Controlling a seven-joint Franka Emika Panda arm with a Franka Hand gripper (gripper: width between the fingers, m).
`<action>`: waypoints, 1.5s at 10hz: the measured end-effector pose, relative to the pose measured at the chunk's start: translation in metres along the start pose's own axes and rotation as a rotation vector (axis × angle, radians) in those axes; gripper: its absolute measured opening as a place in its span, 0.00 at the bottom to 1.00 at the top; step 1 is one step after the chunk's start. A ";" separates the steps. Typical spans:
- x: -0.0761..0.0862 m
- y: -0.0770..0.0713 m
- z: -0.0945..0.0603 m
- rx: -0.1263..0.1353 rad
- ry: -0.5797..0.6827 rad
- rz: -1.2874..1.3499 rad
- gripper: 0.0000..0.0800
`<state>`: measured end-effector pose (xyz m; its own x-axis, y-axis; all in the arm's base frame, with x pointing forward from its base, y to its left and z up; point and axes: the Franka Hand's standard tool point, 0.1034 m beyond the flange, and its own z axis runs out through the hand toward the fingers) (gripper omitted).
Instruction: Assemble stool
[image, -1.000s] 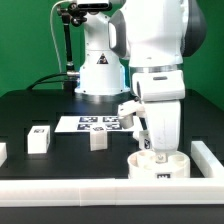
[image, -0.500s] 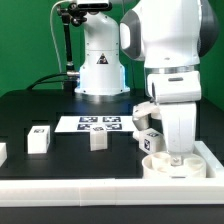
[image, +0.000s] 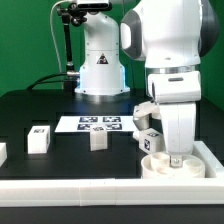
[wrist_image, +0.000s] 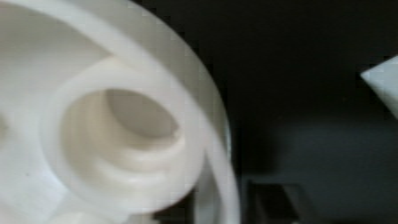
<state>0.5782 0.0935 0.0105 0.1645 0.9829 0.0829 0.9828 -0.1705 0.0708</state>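
The round white stool seat (image: 168, 166) lies on the black table in the front corner at the exterior view's right. My gripper (image: 176, 156) reaches straight down onto it and looks shut at its middle. The wrist view's left half is filled by the seat (wrist_image: 107, 120), with a round socket (wrist_image: 125, 115) close up; my fingertips are not clear there. Two white tagged leg blocks (image: 39, 139) (image: 98, 139) stand on the exterior view's left and middle. A third tagged leg block (image: 148, 140) sits just behind the seat, beside my gripper.
The marker board (image: 95, 124) lies flat behind the leg blocks. A white raised border runs along the table's front (image: 100, 187) and the exterior view's right side (image: 213, 155), close to the seat. The robot base (image: 100, 70) stands at the back.
From one second ago to half a second ago, my gripper and the seat moved together toward the exterior view's right, into the corner. The seat has moved slightly since.
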 end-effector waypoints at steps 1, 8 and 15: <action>0.000 0.000 0.000 0.000 0.000 0.000 0.36; -0.004 0.003 -0.047 -0.048 -0.001 0.089 0.81; -0.034 -0.022 -0.051 -0.062 -0.007 0.217 0.81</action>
<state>0.5469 0.0605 0.0567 0.3724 0.9231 0.0958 0.9173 -0.3818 0.1129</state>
